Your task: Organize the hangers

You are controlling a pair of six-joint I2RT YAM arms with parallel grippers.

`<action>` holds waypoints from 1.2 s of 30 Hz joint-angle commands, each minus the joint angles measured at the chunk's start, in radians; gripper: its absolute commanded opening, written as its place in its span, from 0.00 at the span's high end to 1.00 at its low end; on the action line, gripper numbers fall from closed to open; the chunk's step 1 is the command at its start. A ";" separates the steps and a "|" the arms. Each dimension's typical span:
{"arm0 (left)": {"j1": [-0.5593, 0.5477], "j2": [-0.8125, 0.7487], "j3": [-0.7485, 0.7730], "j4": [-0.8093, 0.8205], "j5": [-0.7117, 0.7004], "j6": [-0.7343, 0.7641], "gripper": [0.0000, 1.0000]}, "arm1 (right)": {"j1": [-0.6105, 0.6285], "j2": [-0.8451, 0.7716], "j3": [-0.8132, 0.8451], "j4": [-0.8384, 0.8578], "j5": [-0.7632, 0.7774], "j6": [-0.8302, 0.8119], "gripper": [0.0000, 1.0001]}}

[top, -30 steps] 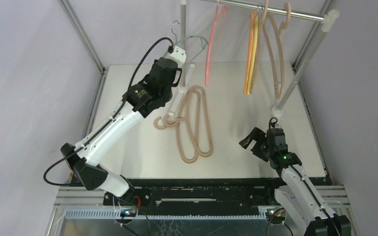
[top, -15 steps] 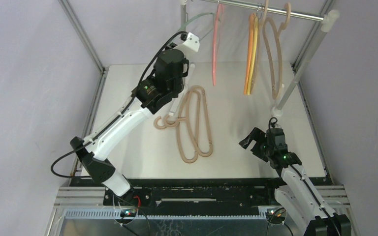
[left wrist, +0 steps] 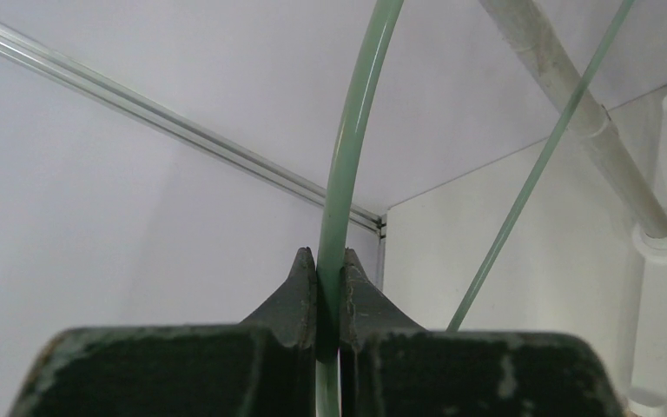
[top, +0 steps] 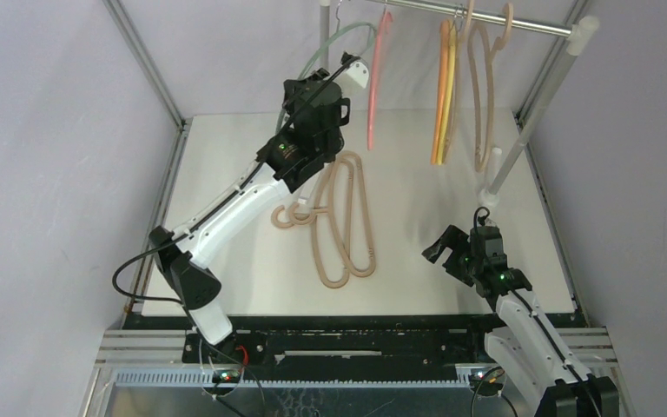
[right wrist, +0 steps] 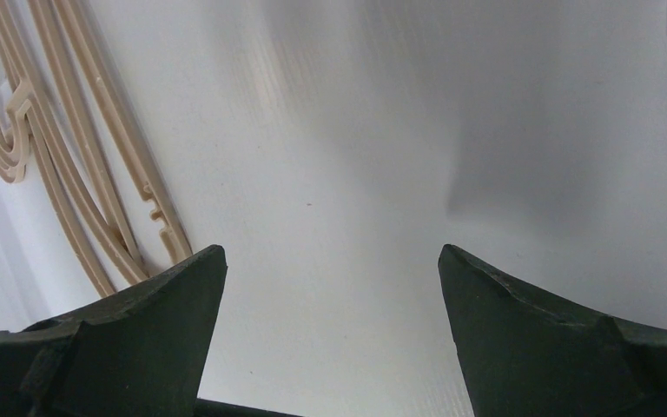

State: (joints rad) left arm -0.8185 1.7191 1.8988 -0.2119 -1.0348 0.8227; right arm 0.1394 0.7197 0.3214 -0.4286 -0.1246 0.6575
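My left gripper (top: 340,68) is raised high at the back, near the left end of the rail, and is shut on the thin pale-green hanger (top: 323,42). In the left wrist view the green rod (left wrist: 347,130) runs up between the closed fingertips of that gripper (left wrist: 328,256). A pink hanger (top: 375,82), an orange and a yellow one (top: 441,95) and beige hangers (top: 485,95) hang on the rail. Two or three beige hangers (top: 345,217) lie on the table. My right gripper (top: 448,248) hovers low at the right, open and empty, also seen in its wrist view (right wrist: 330,261), with the beige hangers (right wrist: 78,174) to its left.
The silver rail (top: 495,17) crosses the top of the scene on white-jointed posts (top: 530,109). One upright post (top: 324,26) stands just beside the green hanger. Lilac walls and a metal frame (top: 143,61) close in the white table (top: 226,261).
My left arm has risen and swung right, carrying the green hanger up toward the rail's left end. The pink hanger has swung slightly. The right arm has stayed still.
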 commanded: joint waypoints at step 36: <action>-0.035 -0.050 0.019 0.218 0.012 0.102 1.00 | -0.013 0.047 0.029 0.077 0.000 0.001 0.00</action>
State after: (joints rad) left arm -0.8471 1.6287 1.7786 0.1207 -1.0611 0.9936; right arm 0.1356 0.7712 0.3214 -0.3916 -0.1257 0.6575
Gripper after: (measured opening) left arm 0.060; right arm 0.999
